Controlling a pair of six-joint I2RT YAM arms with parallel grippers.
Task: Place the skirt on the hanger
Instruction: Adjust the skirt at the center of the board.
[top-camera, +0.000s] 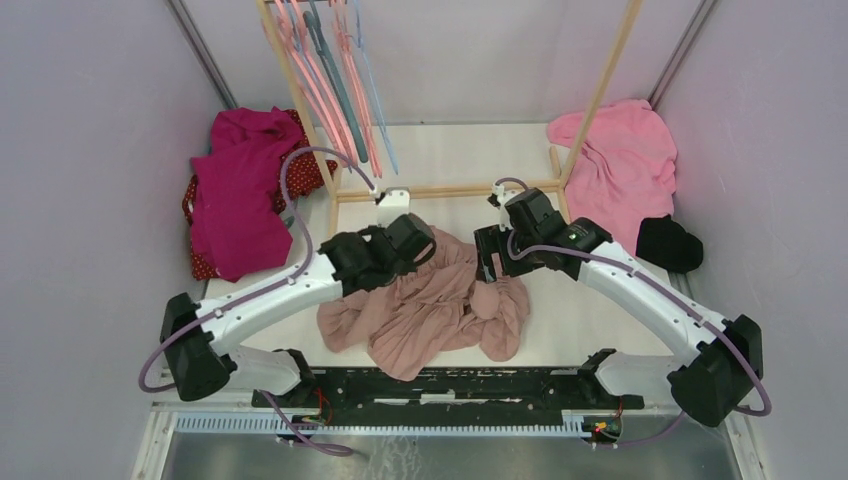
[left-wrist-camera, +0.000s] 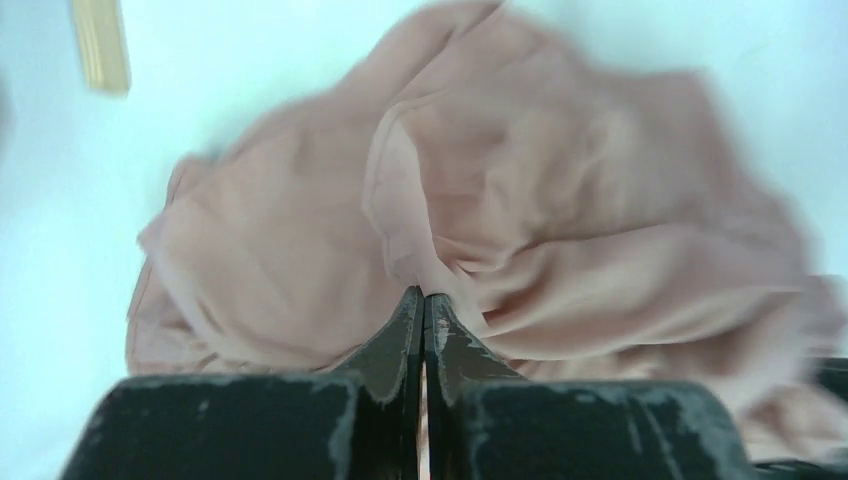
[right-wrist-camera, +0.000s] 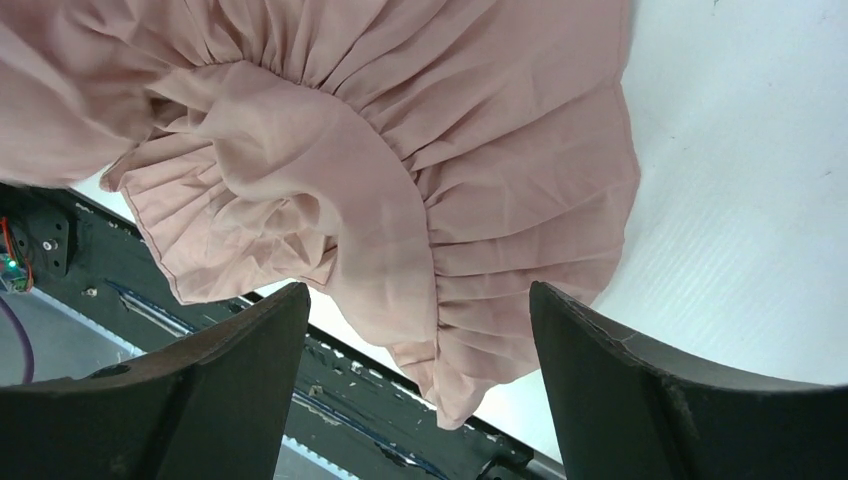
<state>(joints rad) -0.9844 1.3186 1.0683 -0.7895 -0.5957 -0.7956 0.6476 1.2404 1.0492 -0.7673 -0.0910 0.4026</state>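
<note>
1 skirt (top-camera: 425, 310): light, limp, slippery; fold pinched by left jaws, right jaws spread open; hold advised at waist.

A lab robot cell: plain lilac panels (top-camera: 80, 120) wall in a white bench (top-camera: 460, 160), with a black mounting rail (top-camera: 450, 385) along its near edge.

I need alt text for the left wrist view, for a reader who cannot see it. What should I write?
The left gripper is shut on a fold of the pink skirt, whose crumpled fabric fills most of the view. The skirt lies on a white table, and a wooden bar shows at the top left.
</note>
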